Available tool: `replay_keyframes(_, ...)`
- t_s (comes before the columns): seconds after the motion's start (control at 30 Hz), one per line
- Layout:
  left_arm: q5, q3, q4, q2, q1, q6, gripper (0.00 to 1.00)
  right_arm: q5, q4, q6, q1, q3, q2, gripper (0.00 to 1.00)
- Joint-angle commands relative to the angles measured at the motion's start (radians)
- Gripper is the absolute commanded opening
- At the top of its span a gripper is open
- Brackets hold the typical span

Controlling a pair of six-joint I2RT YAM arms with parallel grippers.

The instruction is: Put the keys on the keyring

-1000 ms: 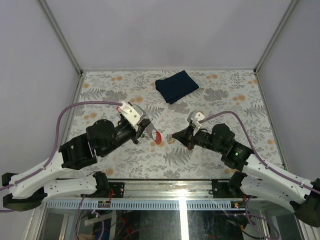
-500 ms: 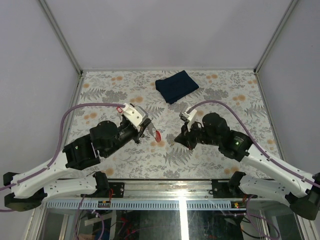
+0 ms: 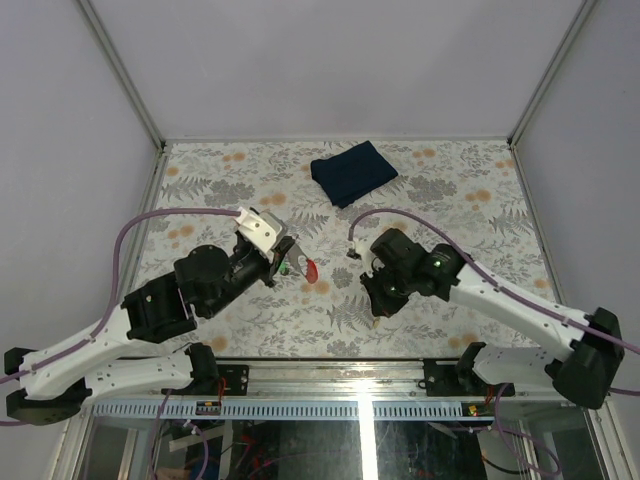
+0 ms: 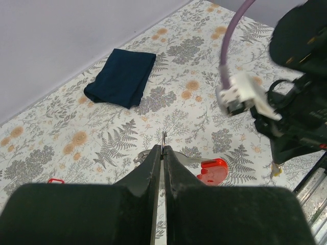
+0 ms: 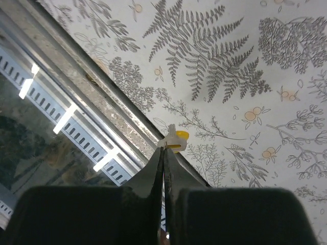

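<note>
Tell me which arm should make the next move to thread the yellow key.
Right. The right claw pinches the yellow key; the left claw is shut on the ring, so it should probably hold steady.

Nothing here can be read from where I stand: no words, numbers, brand marks or signs show clearly on anything in view.
</note>
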Motion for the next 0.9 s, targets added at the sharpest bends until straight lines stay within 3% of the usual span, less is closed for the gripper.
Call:
replay_keyframes(0.0, -0.033, -0.007, 0.063, -0.026, 0.001, -0.032, 0.0, 0.02, 0.002, 0.042, -0.004, -0.008, 0.088, 0.0)
replay_keyframes(0.3, -0.051, -0.009, 0.042, -0.043, 0.001, -0.041, 0.0, 0.035, 0.071, 0.064, -0.005, -0.05, 0.198, 0.0)
replay_keyframes(0.87, -0.061, 0.004, 0.008, -0.051, 0.0, -0.054, 0.0, 0.05, 0.131, -0.029, -0.005, 0.078, 0.442, 0.0)
